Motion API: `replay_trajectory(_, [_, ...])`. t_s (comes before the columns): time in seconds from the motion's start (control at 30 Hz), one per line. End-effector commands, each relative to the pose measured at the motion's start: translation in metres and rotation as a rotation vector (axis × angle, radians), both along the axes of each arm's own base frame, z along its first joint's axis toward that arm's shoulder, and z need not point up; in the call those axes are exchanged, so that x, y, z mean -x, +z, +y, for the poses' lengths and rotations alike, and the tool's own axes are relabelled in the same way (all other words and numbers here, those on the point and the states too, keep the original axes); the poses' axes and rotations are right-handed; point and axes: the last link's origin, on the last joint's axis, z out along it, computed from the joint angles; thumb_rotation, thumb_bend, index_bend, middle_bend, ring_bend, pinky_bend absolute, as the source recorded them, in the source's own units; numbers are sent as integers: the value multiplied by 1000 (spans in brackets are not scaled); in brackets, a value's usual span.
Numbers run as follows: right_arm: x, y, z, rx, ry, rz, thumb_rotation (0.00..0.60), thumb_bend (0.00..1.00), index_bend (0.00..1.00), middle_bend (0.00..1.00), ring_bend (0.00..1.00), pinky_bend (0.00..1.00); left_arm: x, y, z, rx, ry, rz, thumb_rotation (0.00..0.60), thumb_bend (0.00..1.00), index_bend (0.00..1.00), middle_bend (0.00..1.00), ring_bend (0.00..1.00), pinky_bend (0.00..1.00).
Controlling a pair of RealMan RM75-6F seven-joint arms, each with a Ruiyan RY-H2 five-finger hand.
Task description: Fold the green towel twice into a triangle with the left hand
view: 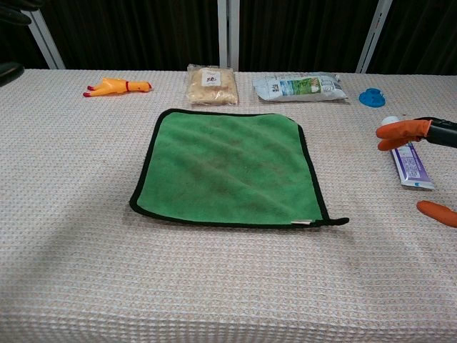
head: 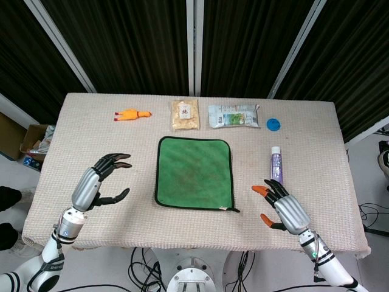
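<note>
A green towel [head: 194,172] [view: 228,166] with a black hem lies flat and unfolded in the middle of the table. My left hand [head: 100,181] hovers to the left of it, fingers apart and curved, holding nothing; in the chest view only dark fingertips [view: 10,70] show at the top left edge. My right hand [head: 282,205] is off the towel's right side near the front edge, fingers spread, empty. Its orange fingertips [view: 401,130] enter the chest view from the right.
Along the far edge lie a yellow rubber chicken [head: 132,115], a beige packet [head: 185,114], a printed pouch [head: 234,115] and a blue cap [head: 273,124]. A purple-white tube [head: 276,164] lies just beyond my right hand.
</note>
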Motion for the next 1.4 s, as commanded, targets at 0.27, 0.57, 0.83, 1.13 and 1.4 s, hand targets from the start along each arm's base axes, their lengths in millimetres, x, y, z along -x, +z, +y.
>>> replay_trajectory(0.27, [1,5,-1,28,-3,-15,600,299,158,173,0,56,5,2,1,-6,14,29,600,285,295,187,176,185])
replay_trajectory(0.57, [10,60,0,259,58,17,600,308,236,204,4,118,55,-12,-12,-18,158,370,600,284,328,193,175,185])
replay_trajectory(0.83, [6,95,-4,385,67,79,600,308,236,195,4,118,52,-51,-27,44,117,479,600,285,375,194,174,148])
replay_trajectory(1.13, [1,92,-4,395,72,58,600,308,236,183,3,119,31,-90,-21,103,49,587,600,284,370,195,174,147])
replay_trajectory(1.4, [4,89,-4,396,62,45,600,308,236,178,0,119,8,-115,-13,109,12,593,600,284,375,195,174,147])
